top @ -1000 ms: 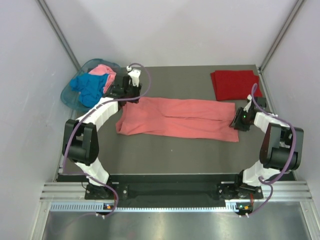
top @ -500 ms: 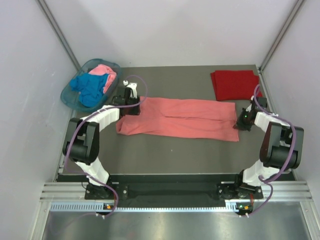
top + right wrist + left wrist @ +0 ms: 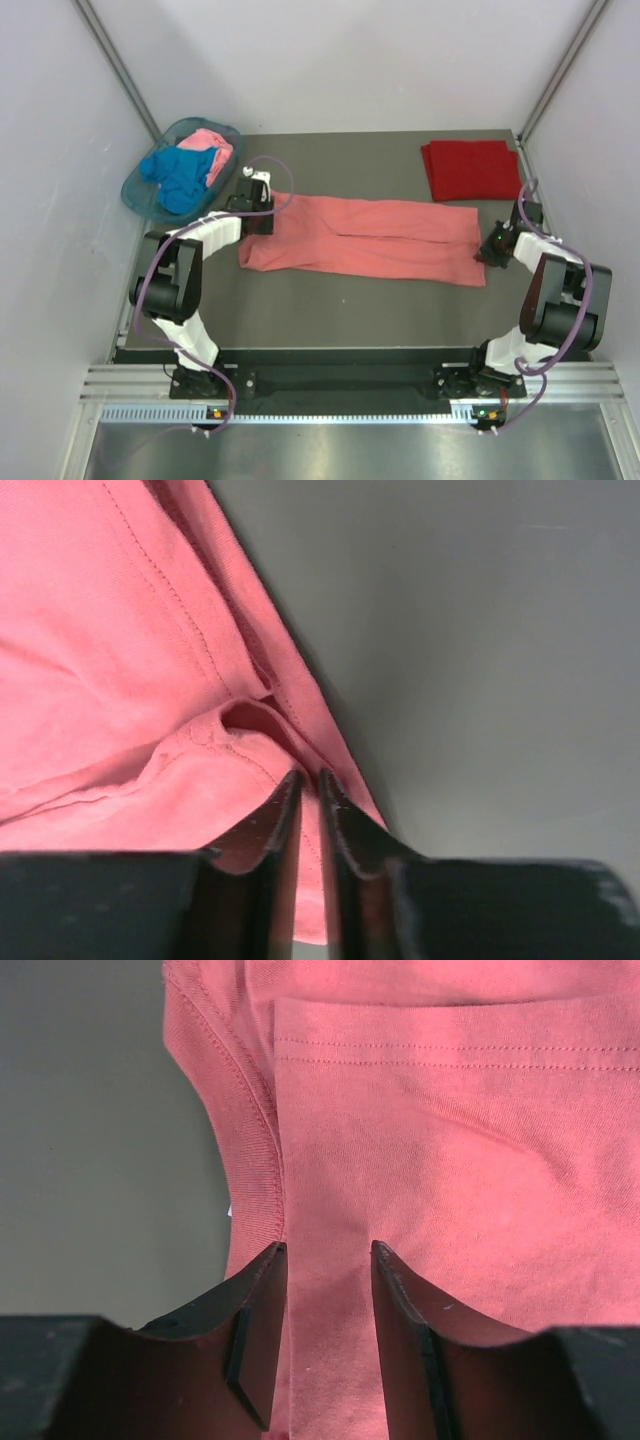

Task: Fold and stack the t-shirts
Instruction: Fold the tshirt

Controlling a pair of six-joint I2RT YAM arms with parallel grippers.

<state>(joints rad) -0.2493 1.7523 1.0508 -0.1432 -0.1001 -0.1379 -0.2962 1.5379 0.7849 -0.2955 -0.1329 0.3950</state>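
The salmon-coral t-shirt (image 3: 370, 235) lies folded into a long band across the middle of the table. My left gripper (image 3: 255, 218) is at its left end, open, with the fabric (image 3: 450, 1140) flat under and between the fingers (image 3: 262, 1280). My right gripper (image 3: 490, 250) is at the shirt's right end, shut on a pinched fold of the hem (image 3: 90, 680). The dark red t-shirt (image 3: 470, 168) lies folded at the back right. The bright blue t-shirt (image 3: 178, 178) and the light pink t-shirt (image 3: 212, 148) are bunched in the basket.
The translucent teal basket (image 3: 130, 190) stands at the table's back left corner, just behind my left arm. The dark grey table (image 3: 340, 160) is boxed in by white walls on the left, right and back.
My left gripper came from beside the basket onto the shirt's left end. My right gripper moved right and a little nearer, dragging the salmon shirt slightly to the right.
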